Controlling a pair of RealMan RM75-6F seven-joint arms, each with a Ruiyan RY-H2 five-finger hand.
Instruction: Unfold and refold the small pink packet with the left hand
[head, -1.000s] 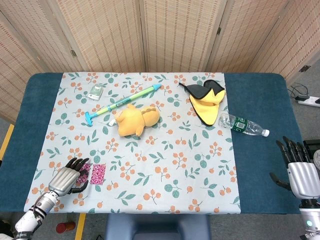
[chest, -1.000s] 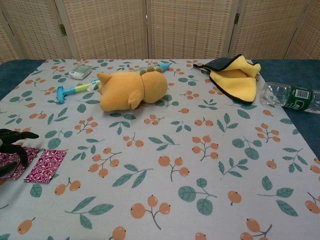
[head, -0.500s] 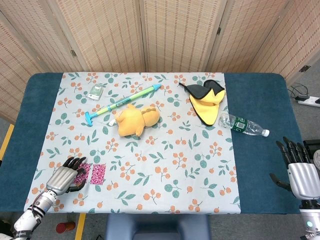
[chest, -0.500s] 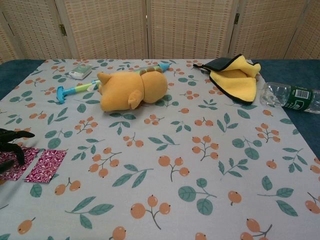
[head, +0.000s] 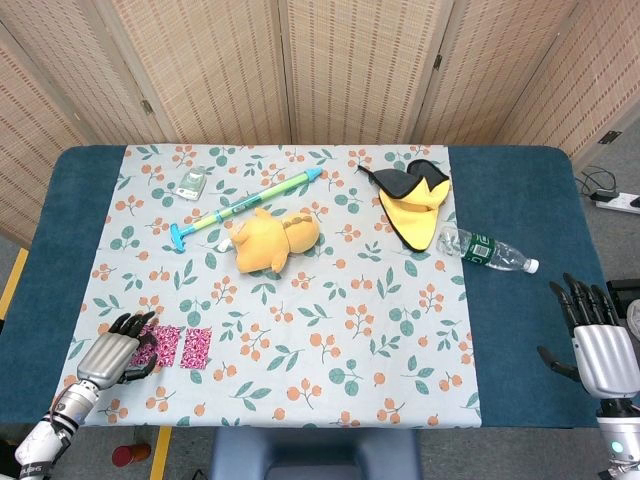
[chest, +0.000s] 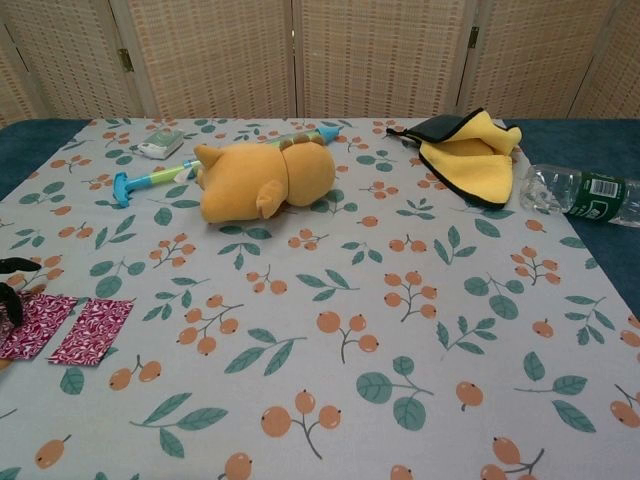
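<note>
Because the pink packet lay unfolded flat, the left hand was moving left across it, its fingers loosely spread, holding nothing.

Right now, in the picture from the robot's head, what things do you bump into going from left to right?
left hand → pink packet → orange plush toy → yellow cloth → water bottle → right hand

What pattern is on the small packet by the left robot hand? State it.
Pink with white swirly speckles; the packet shows best in the chest view.
</note>
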